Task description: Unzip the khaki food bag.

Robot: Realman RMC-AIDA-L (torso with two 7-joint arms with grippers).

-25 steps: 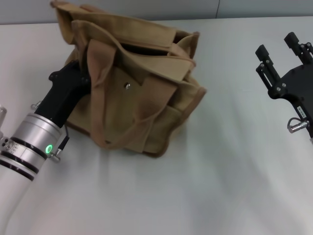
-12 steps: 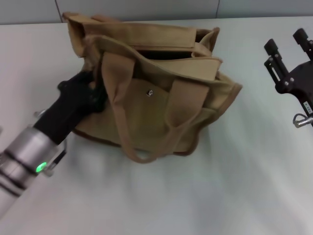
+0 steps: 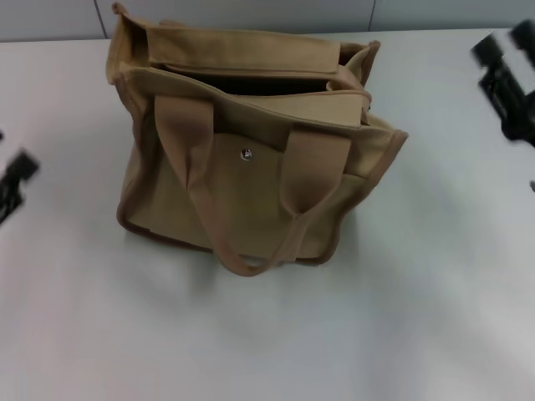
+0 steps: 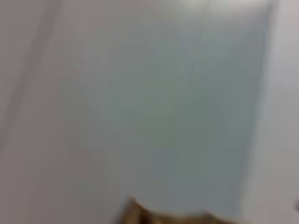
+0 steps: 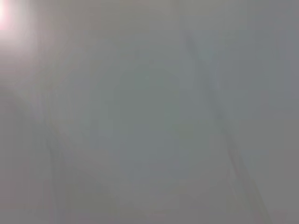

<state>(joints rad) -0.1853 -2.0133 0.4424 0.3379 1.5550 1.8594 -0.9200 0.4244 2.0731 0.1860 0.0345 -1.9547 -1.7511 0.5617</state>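
Observation:
The khaki food bag [image 3: 251,159] stands upright on the white table [image 3: 276,334] in the head view, its front pocket with the silver snap [image 3: 246,154] facing me and one strap handle [image 3: 242,242] hanging down the front. Its top gapes with a dark opening. The zipper pull does not show. My left gripper [image 3: 12,184] is a dark blur at the left edge, well apart from the bag. My right gripper [image 3: 506,71] is a blur at the right edge, also apart from it. A scrap of tan fabric [image 4: 154,217] shows in the left wrist view.
A grey wall strip [image 3: 251,12] runs behind the table's far edge. The right wrist view shows only a pale blank surface.
My left arm has pulled away from the bag's left side to the left edge. The bag has swung upright and squarer to me. My right gripper has risen a little.

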